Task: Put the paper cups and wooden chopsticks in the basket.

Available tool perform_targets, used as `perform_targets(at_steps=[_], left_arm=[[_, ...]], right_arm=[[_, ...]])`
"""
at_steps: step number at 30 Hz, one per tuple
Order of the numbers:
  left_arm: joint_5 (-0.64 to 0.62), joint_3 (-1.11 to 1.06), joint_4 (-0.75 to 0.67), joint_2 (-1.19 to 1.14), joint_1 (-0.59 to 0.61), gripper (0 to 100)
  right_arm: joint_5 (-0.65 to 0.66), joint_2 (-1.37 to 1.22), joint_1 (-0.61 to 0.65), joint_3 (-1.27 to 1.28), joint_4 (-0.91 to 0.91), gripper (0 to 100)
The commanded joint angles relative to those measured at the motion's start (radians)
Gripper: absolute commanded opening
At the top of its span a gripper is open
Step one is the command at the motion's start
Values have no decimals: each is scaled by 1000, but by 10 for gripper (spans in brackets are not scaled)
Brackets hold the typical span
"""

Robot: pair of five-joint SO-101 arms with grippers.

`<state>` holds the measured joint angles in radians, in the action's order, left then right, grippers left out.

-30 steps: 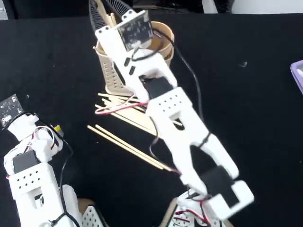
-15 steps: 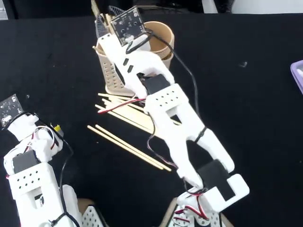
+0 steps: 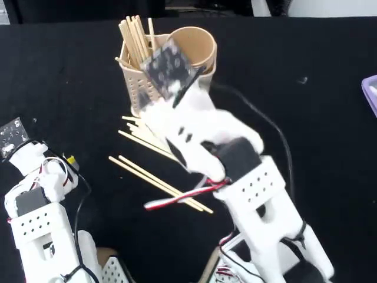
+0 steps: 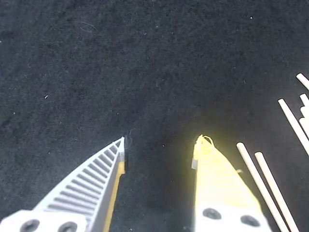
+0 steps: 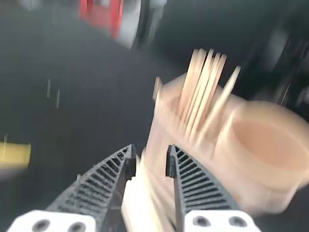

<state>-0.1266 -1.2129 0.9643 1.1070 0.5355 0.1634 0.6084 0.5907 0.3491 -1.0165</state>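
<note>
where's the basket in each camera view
high view: basket at top centre, above the loose chopsticks in the picture.
right wrist view: basket just beyond the tips of the right pincer.
left wrist view: faces those loose chopsticks on the table instead.
shared landmark: the upright chopsticks standing in the basket.

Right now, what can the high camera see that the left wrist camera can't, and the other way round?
High view: the basket with upright chopsticks in it, a paper cup at its side, and the white right arm bent over the table. Left wrist view: its own end effector, open just above the table. Both: loose chopsticks lying on the black table.
</note>
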Motion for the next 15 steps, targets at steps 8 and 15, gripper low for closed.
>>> perform_targets(at_steps=[8,15], left_arm=[[41,7,-9,-8,-19,232],[222,157,192,-17,-251,234]], right_arm=[[103,191,-256,512,-60,120],[141,214,-540,611,-66,119]])
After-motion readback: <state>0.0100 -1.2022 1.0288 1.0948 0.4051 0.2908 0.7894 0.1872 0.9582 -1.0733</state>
